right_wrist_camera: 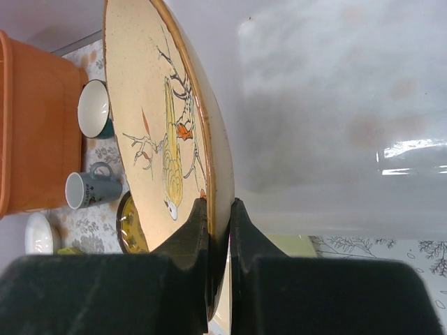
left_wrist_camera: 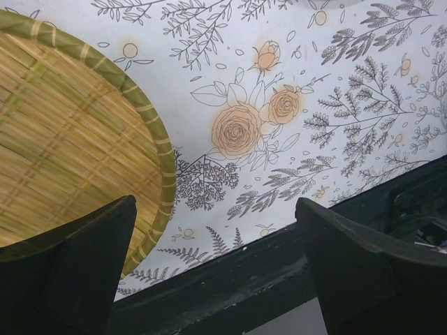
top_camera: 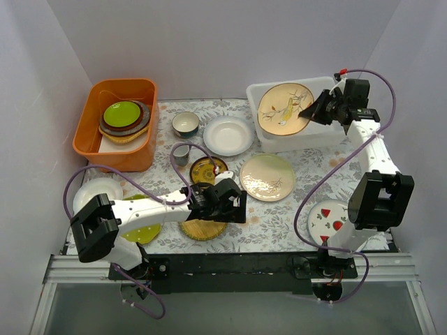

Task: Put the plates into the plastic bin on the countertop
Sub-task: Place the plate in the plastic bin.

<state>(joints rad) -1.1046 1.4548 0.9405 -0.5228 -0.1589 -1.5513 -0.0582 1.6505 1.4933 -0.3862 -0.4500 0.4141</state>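
My right gripper (top_camera: 314, 110) is shut on the rim of a cream plate with a yellow bird and twigs (top_camera: 283, 108), holding it tilted above the white plastic bin (top_camera: 328, 137) at the back right. In the right wrist view the fingertips (right_wrist_camera: 218, 209) pinch the plate (right_wrist_camera: 157, 105) edge-on above the bin wall (right_wrist_camera: 335, 125). My left gripper (top_camera: 234, 209) is open and empty, low over the cloth beside the woven-straw plate (top_camera: 202, 229). That plate (left_wrist_camera: 70, 139) lies left of the jaws (left_wrist_camera: 216, 258). A white plate (top_camera: 228, 135), a cream sprig plate (top_camera: 267, 176) and a strawberry plate (top_camera: 327, 220) lie on the countertop.
An orange tub (top_camera: 115, 125) at the back left holds a lime plate on stacked plates. A teal-lined bowl (top_camera: 185, 123), a grey cup (top_camera: 180, 153) and a brown-and-yellow plate (top_camera: 207, 169) stand mid-table. A white plate (top_camera: 98, 192) and a lime plate (top_camera: 143, 232) lie at the left.
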